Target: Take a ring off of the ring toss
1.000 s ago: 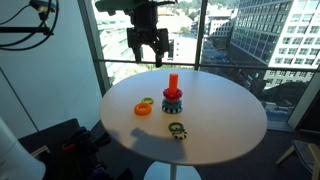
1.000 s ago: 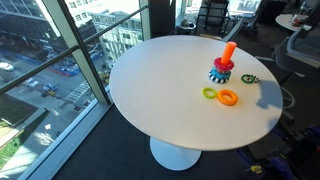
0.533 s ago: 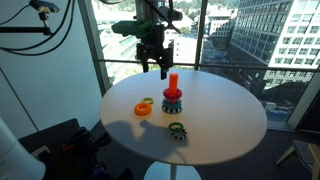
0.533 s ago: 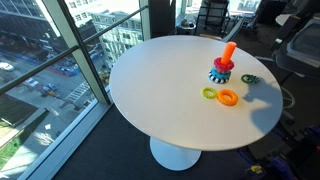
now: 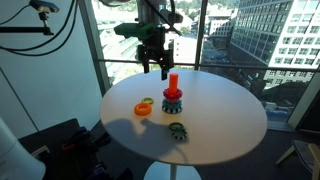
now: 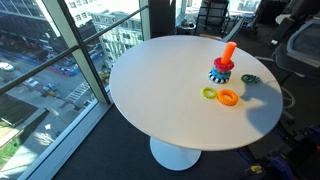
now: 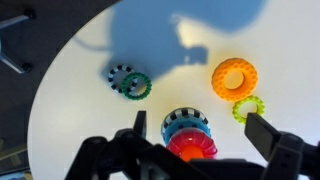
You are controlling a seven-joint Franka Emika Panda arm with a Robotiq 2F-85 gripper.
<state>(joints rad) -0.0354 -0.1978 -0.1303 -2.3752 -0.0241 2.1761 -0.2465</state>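
Note:
The ring toss [image 5: 172,96] stands mid-table, an orange-red peg [image 5: 172,81] on a stack of rings; it also shows in the other exterior view [image 6: 222,68]. In the wrist view the dark red-magenta ring [image 7: 190,141] sits on top of the stack, around the peg [image 7: 193,154], above a blue ring and a black-and-white ring. My gripper [image 5: 152,64] hangs open above the table, a little behind and beside the peg. In the wrist view the gripper [image 7: 199,127] has its two fingers either side of the stack, well above it and holding nothing.
An orange ring [image 7: 234,77] and a small yellow-green ring [image 7: 248,108] lie loose on the white round table [image 5: 220,125] next to the toy. A green ring and a black-and-white ring [image 7: 129,82] lie overlapping on the other side. Windows stand close behind the table.
My gripper has come down and moved closer to the peg over the last second. The rings and the ring toss have not moved.

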